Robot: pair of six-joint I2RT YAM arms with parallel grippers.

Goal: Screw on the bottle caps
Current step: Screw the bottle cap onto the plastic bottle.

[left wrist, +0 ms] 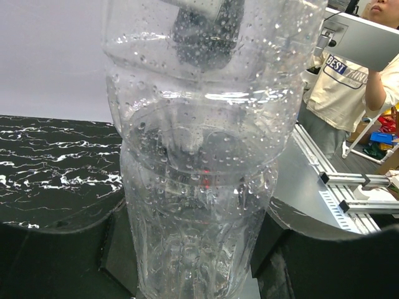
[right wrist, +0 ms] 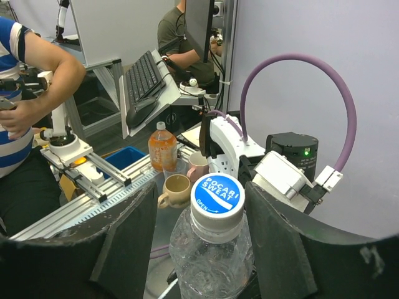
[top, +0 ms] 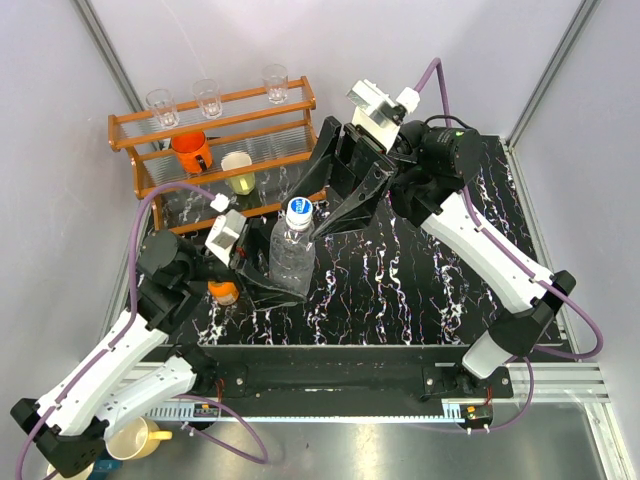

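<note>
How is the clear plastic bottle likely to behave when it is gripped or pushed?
It probably dents easily: the clear bottle looks thin-walled and empty except for droplets. It seems light, and being tall and narrow it may tip if pushed near the cap. The smooth plastic could twist between the left fingers.

light: bright, even | shadows: soft | glare: clear bottle
</note>
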